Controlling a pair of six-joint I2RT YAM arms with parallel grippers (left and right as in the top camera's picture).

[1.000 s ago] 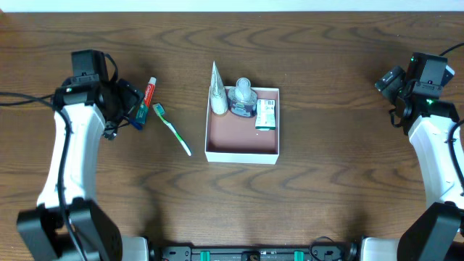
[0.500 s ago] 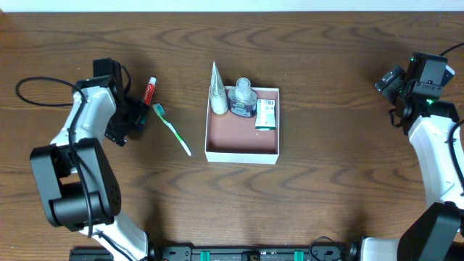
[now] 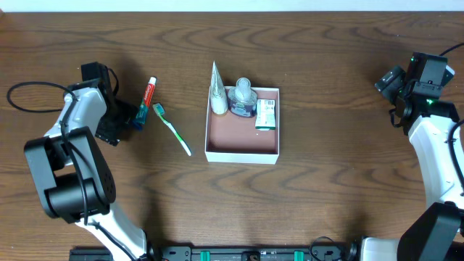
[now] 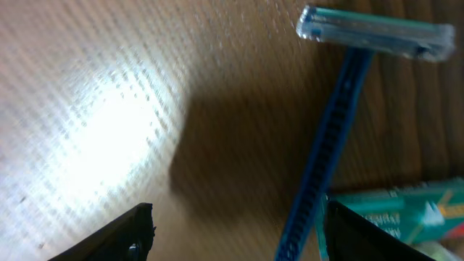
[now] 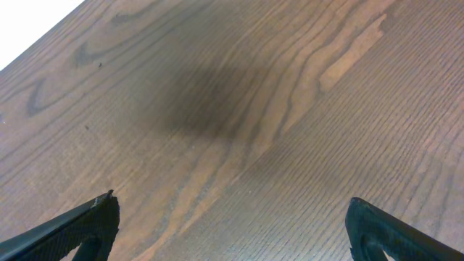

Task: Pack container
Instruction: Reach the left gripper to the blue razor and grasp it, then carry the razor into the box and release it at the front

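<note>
Your left gripper [image 4: 239, 235] is hanging with fingers spread on either side of the blue razor [image 4: 330, 145] handle, toothpaste [image 3: 148, 94] lying just beside, toothbrush [image 3: 172, 129] lying next, the container [image 3: 243, 138] sitting well to the right at mid-table, your right gripper [image 5: 232, 228] gaping wide over the table [image 5: 217, 109] at far right.

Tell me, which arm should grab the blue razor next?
Left. The left claw hangs open right by the razor and toothpaste. The right claw, also open, sits far across the table, beyond the container.
</note>
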